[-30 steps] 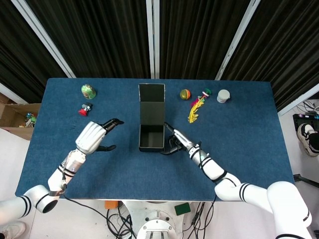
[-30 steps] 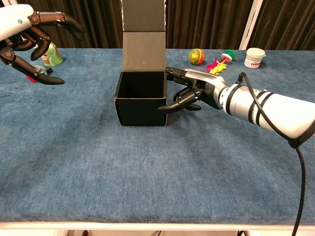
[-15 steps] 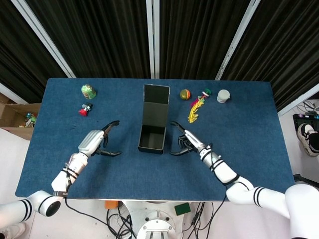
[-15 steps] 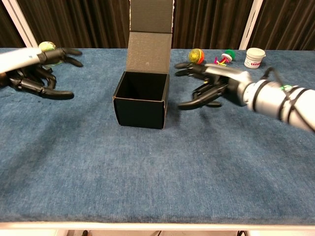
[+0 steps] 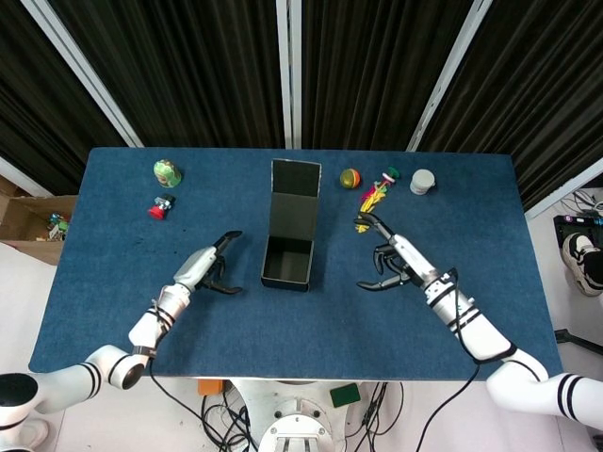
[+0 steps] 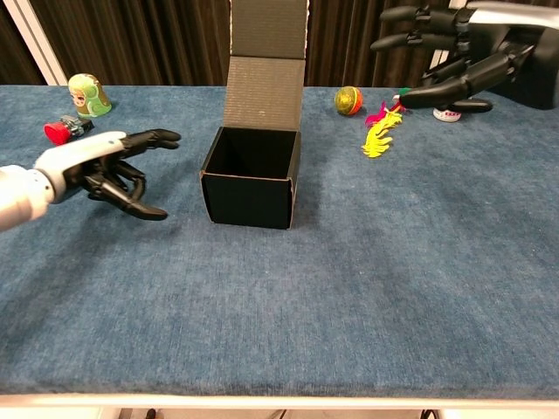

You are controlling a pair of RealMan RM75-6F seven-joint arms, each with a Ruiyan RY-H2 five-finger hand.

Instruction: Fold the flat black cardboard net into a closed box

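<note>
The black cardboard box point(image 5: 287, 261) point(image 6: 250, 186) stands at the table's middle with its four walls up. Its lid flap point(image 5: 293, 201) point(image 6: 266, 52) rises upright from the far wall, so the top is uncovered. My left hand point(image 5: 209, 268) point(image 6: 109, 166) is open, low over the cloth to the left of the box, fingers pointing toward it without touching. My right hand point(image 5: 394, 259) point(image 6: 458, 48) is open and raised well above the table, to the right of the box and apart from it.
A green doll point(image 5: 167, 172) point(image 6: 87, 94) and a red toy point(image 5: 159, 205) point(image 6: 61, 130) lie at the far left. A ball point(image 5: 350, 178) point(image 6: 348, 100), a yellow-pink feather toy point(image 5: 370, 202) point(image 6: 379, 137) and a white jar point(image 5: 422, 181) sit at the far right.
My right hand let go of the box's right side, drew away to the right and rose. My left hand came down and moved closer to the box. The box shifted slightly.
</note>
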